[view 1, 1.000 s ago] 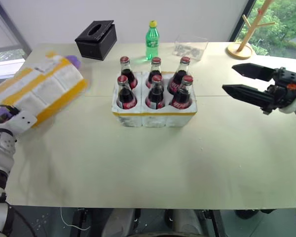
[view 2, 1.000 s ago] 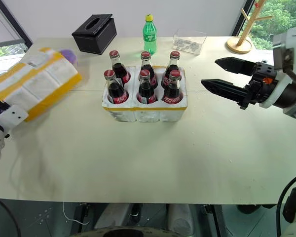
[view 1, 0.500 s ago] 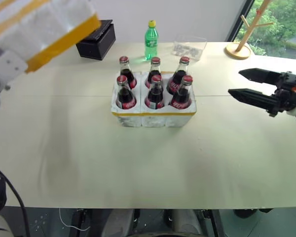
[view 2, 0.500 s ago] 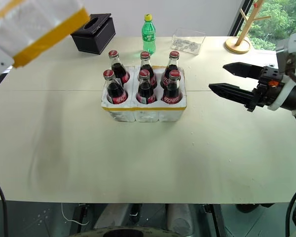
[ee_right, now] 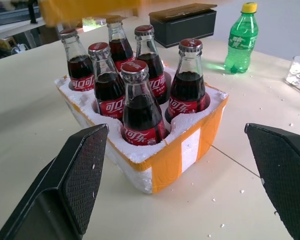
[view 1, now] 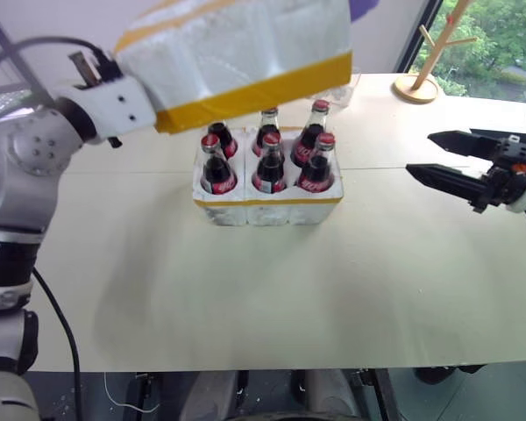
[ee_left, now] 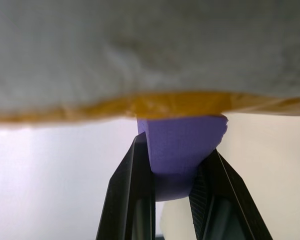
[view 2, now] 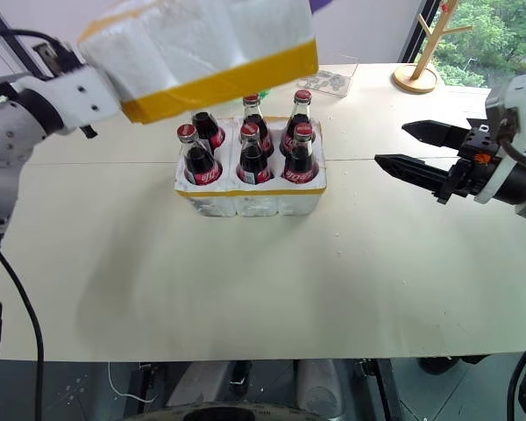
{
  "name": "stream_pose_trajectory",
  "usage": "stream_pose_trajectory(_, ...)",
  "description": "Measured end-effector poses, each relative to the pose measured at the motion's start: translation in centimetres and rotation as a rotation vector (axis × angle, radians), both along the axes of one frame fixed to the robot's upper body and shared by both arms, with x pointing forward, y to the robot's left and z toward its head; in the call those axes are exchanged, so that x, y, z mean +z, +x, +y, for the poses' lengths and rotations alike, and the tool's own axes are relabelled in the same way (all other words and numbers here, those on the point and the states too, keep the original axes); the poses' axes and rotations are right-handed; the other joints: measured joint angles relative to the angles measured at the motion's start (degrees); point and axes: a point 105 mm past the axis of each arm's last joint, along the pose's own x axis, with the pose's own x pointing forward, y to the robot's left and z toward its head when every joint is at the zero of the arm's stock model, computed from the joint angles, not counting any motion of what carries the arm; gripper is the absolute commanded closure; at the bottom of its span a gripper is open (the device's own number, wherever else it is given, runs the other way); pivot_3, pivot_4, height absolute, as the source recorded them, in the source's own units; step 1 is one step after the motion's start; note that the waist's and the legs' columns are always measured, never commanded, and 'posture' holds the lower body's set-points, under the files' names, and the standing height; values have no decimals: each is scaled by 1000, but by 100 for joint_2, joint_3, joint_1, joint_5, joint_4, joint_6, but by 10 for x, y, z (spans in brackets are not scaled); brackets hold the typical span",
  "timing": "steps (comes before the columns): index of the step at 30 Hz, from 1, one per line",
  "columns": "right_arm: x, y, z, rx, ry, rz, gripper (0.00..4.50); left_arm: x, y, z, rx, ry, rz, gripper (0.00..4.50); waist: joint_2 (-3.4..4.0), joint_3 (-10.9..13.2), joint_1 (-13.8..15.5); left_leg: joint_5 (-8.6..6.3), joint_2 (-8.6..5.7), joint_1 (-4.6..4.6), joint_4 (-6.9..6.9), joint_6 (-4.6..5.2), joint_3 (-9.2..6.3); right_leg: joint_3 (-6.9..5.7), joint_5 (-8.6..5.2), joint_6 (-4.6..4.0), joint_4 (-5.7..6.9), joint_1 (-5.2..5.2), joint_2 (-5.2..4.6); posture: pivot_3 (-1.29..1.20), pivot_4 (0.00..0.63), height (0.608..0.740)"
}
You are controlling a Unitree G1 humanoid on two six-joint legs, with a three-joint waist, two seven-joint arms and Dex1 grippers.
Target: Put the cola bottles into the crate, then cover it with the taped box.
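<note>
The left gripper (ee_left: pixel 172 172) pinches a purple handle (ee_left: pixel 182 145), holding the box (view 1: pixel 245 53) above the far bottles (view 1: pixel 267 162) in the crate (view 1: pixel 263 206). The right gripper (view 1: pixel 443 158) waits wide open. Lowered off-centre, the box could topple bottles.

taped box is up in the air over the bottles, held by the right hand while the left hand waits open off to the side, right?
Not quite: the hands are swapped. In the left eye view the left hand holds the taped box in the air over the bottles, pinching a purple knob on it, as the left wrist view shows. The right hand waits open off to the side.
</note>
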Motion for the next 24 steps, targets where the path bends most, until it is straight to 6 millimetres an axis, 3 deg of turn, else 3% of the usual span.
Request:
stream_pose_trajectory(8,0,2,-1,-17,25,-14,0,3,-11,-19,10,125,-34,4104,0,0,100,0,-2,2,4,0,0,0,0,0,0,5,0,0,150,739)
stream_pose_trajectory(24,-3,9,-8,-53,71,-19,0,6,-17,-20,-14,219,-52,4104,1,0,84,0,-2,3,4,1,1,0,1,-1,-1,5,0,0,150,739)
